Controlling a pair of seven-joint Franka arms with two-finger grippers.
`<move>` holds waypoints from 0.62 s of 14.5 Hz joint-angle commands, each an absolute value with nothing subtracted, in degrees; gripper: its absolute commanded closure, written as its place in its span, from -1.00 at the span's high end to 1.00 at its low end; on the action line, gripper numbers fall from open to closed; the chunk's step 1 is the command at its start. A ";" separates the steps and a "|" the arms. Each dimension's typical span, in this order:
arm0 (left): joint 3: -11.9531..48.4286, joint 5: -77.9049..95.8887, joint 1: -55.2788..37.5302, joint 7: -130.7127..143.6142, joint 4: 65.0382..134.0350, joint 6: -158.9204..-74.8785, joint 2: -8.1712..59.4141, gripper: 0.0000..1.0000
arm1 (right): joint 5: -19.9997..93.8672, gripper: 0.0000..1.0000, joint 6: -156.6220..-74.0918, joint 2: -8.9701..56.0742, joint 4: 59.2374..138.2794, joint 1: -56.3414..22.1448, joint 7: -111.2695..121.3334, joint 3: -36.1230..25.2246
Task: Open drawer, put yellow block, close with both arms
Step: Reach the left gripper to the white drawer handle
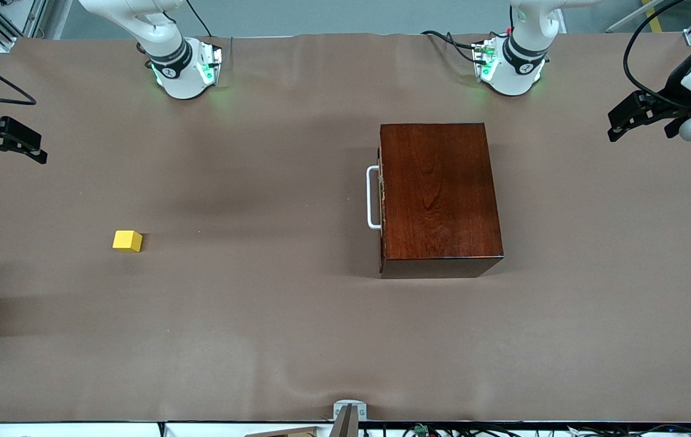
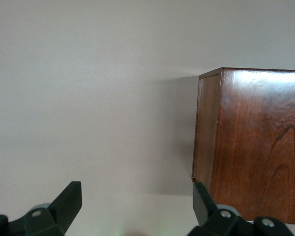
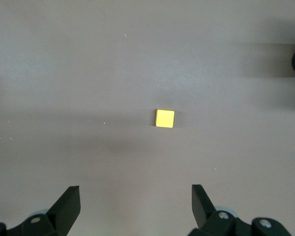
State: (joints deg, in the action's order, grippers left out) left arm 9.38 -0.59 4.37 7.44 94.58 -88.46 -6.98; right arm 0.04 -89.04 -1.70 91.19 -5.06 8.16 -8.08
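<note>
Black and spread wide, the right claw [image 1: 8, 142] hangs empty over the desk's [image 1: 260, 340] edge at the right arm's end; the left claw [image 1: 642, 115], also wide and empty, hangs over the left arm's end. The yellow block [image 1: 127, 241] lies on the desk toward the right arm's end, well apart from the drawer [image 1: 380, 197], which sits shut in its mahogany box [image 1: 439, 194], white handle [image 1: 372, 197] untouched. Judging from this, nothing is done: opening, loading and closing all remain.
</note>
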 commanded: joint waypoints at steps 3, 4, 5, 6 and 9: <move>9.76 -0.09 4.83 6.15 92.99 -87.19 -6.50 1.00 | 0.70 1.00 -89.03 -1.58 90.97 -4.57 7.47 -7.91; 9.76 -0.09 4.57 6.67 92.38 -87.19 -6.33 1.00 | 0.70 1.00 -89.03 -1.58 90.97 -4.57 7.56 -7.91; 9.93 0.00 4.40 6.85 91.68 -87.19 -5.55 1.00 | 0.70 1.00 -89.03 -1.58 90.97 -4.57 7.47 -7.91; 11.24 0.35 3.96 7.03 91.06 -87.19 -4.41 1.00 | 0.70 1.00 -89.03 -1.58 90.97 -4.57 7.47 -7.91; 18.69 -0.08 3.69 7.64 90.80 -87.80 -0.98 1.00 | 0.70 1.00 -89.03 -1.58 90.97 -4.57 7.47 -7.91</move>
